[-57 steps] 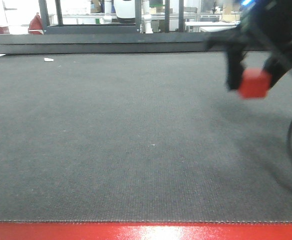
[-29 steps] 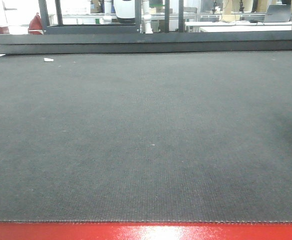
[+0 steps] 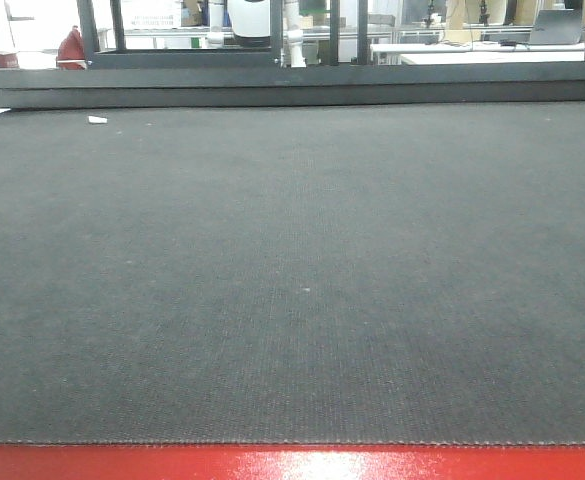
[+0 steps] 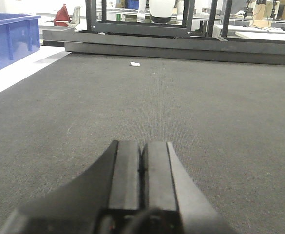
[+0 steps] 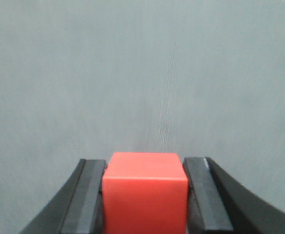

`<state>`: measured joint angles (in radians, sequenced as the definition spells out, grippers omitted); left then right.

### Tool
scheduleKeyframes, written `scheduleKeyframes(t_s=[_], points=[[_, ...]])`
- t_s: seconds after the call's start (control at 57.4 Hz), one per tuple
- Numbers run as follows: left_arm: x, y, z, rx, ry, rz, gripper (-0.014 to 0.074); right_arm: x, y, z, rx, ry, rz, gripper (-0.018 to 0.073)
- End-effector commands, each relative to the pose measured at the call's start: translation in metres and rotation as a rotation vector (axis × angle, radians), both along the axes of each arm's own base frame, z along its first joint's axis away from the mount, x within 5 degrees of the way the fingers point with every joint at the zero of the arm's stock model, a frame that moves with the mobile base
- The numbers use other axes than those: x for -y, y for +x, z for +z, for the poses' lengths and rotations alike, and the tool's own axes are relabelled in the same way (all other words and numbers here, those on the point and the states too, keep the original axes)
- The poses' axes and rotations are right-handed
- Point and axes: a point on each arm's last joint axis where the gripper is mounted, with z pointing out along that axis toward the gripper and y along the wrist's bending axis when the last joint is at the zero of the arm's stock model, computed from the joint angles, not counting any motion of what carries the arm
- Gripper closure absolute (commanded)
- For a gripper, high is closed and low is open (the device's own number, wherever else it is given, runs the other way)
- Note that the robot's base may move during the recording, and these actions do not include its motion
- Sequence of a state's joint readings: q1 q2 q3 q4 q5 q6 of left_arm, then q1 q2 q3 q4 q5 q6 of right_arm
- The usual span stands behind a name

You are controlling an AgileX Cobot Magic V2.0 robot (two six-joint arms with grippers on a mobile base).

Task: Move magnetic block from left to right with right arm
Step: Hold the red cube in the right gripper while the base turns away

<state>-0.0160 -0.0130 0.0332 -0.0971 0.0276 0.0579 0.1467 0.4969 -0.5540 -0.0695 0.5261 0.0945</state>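
The magnetic block (image 5: 145,192), a small matte red cube, fills the bottom middle of the right wrist view. My right gripper (image 5: 145,168) is shut on it, one black finger pressed to each side, above blurred grey mat. Neither the block nor the right arm shows in the front view. In the left wrist view my left gripper (image 4: 142,146) hovers low over the dark mat (image 4: 205,112), shut, with its two pads pressed together and nothing between them.
A blue bin (image 4: 8,39) stands off the mat at the far left. A small white scrap (image 3: 97,120) lies near the mat's far edge. A dark metal frame (image 3: 272,75) runs along the back. A red strip (image 3: 292,462) borders the front.
About two seconds ago the right gripper with the red block was at the upper right of the front view. It has since left that view to the right.
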Motion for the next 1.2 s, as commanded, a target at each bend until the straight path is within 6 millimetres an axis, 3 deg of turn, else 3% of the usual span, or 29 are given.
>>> scheduleKeyframes(t_s=[0.0, 0.244, 0.349, 1.186], points=[[-0.001, -0.001, 0.006, 0.088, -0.012, 0.009, 0.0722, 0.003, -0.015, 0.023, 0.189, 0.0, 0.002, 0.0328], [-0.001, -0.001, 0.006, 0.088, -0.012, 0.009, 0.0722, 0.008, -0.055, 0.036, 0.384, 0.027, 0.001, 0.0328], [-0.001, -0.001, 0.006, 0.088, -0.012, 0.009, 0.0722, 0.01, -0.064, 0.038, 0.422, 0.032, 0.0, 0.0328], [-0.001, -0.001, 0.006, 0.088, -0.012, 0.009, 0.0722, 0.01, -0.065, 0.038, 0.429, 0.034, 0.0, 0.0328]])
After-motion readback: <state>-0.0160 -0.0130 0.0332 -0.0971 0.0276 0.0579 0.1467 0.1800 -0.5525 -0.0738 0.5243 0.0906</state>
